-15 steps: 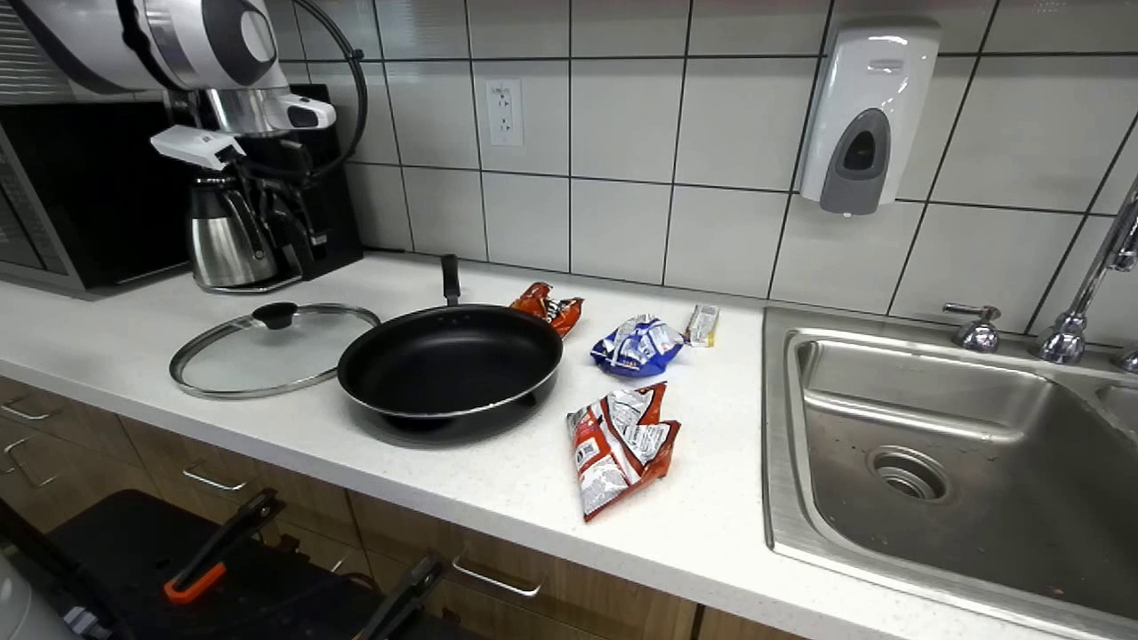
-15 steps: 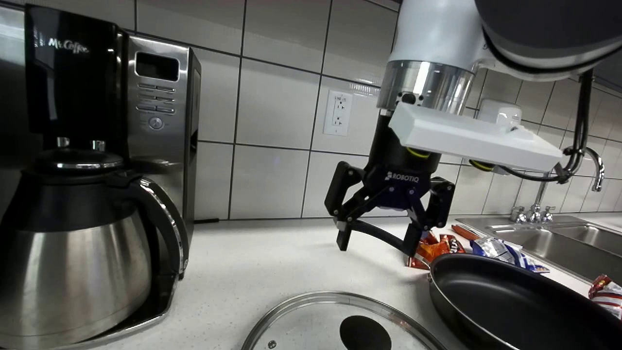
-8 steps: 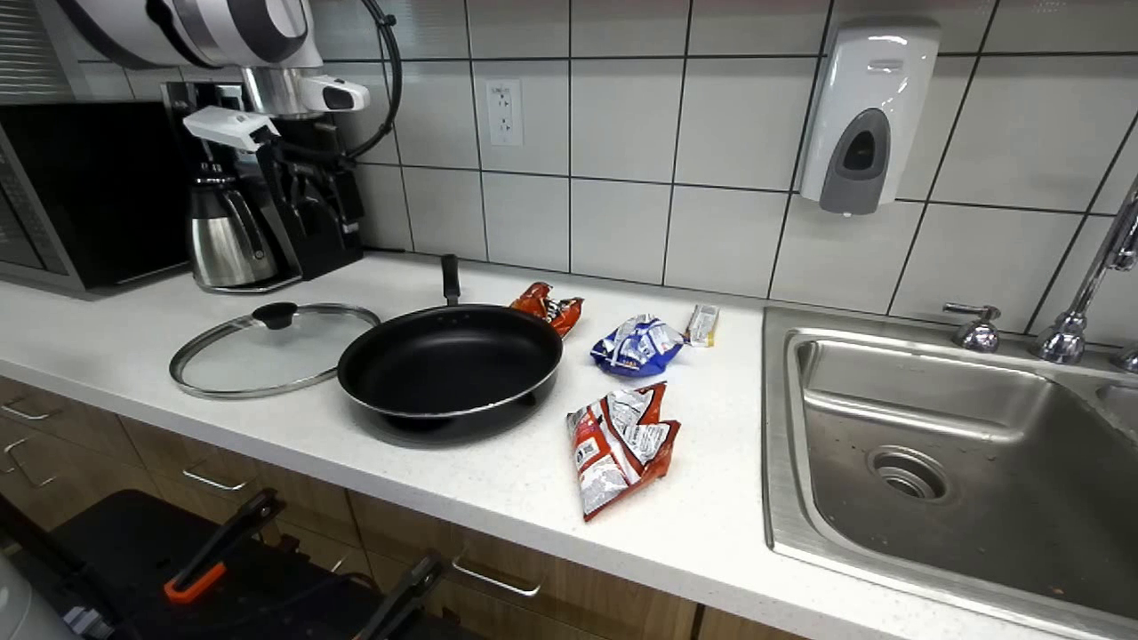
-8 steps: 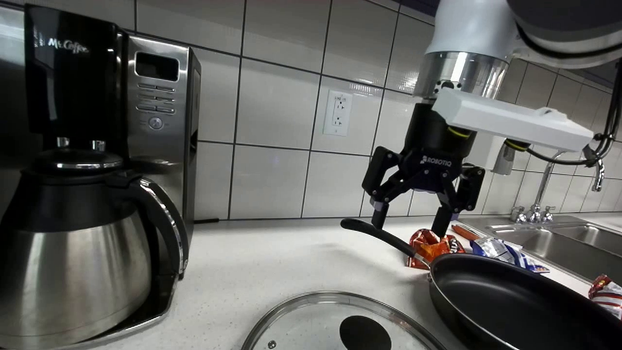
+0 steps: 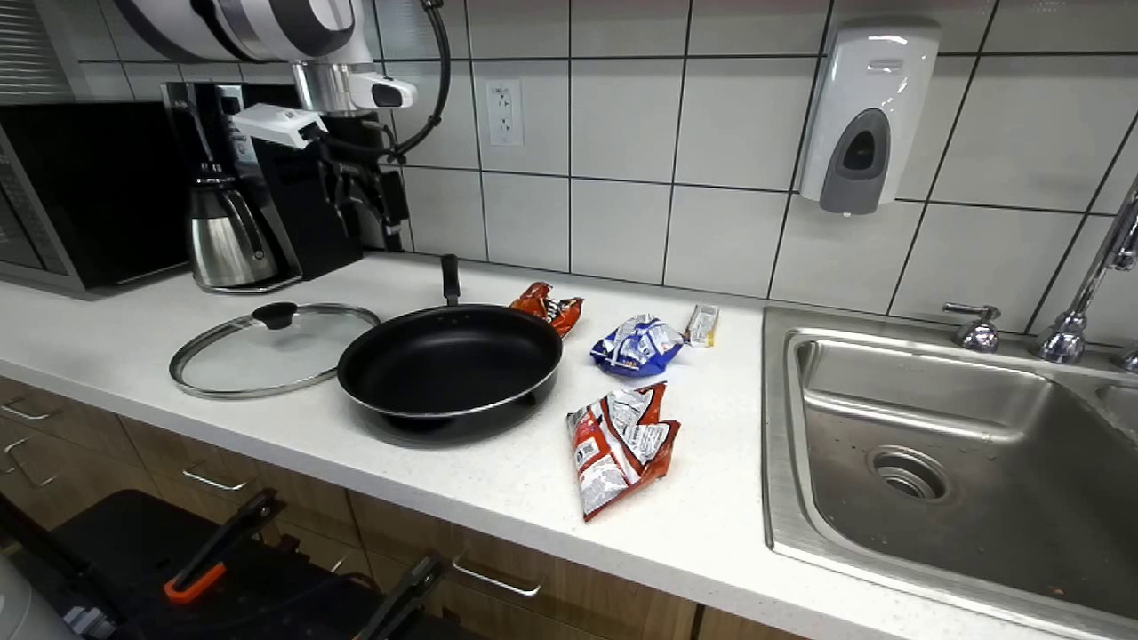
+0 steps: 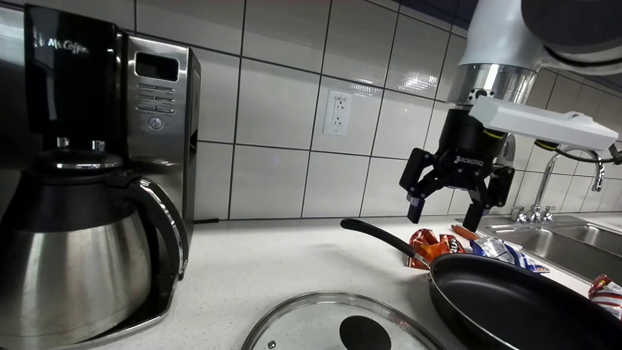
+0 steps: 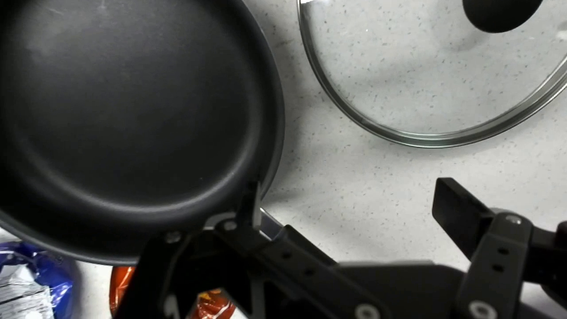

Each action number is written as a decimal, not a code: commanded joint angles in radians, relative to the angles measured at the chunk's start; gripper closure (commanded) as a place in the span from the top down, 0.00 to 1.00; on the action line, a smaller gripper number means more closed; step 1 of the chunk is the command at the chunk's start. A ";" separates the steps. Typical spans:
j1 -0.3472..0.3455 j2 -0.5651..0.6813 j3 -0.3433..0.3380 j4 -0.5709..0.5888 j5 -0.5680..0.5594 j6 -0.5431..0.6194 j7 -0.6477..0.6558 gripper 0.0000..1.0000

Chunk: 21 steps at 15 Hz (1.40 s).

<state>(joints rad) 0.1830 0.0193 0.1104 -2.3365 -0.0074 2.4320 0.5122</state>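
Note:
My gripper [image 6: 443, 214] stands open in mid-air above the counter, its fingers wide apart with nothing between them. In the wrist view the left finger overlaps the rim of a black frying pan [image 7: 141, 102], and its linkage covers most of the handle. The pan lies on the counter, its black handle [image 6: 379, 236] pointing toward the tiled wall. A glass lid [image 5: 267, 351] with a black knob [image 5: 276, 315] rests flat beside the pan. Near the base of the handle lies a crumpled orange-red bag [image 6: 430, 248], below the gripper and apart from it.
A blue and white bag [image 5: 637, 346], a small wrapper [image 5: 702, 325] and a red and silver bag [image 5: 622, 449] lie between pan and sink [image 5: 916, 427]. A coffee maker with steel carafe [image 6: 77, 272] stands on the lid's far side. The tiled wall [image 6: 272, 184] runs behind.
The arm has swung away from the coffee maker toward the sink side, rising slightly, so the gripper has neared the pan's handle. Its fingers stay apart. Pan, lid and bags have not moved.

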 commanded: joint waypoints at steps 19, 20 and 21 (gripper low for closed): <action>-0.157 -0.006 -0.125 -0.010 -0.002 -0.001 -0.015 1.00; -0.157 -0.007 -0.125 -0.010 -0.002 -0.001 -0.015 1.00; -0.157 -0.007 -0.125 -0.010 -0.002 -0.001 -0.015 1.00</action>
<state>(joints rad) 0.0359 0.0127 -0.0239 -2.3476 -0.0100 2.4335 0.4983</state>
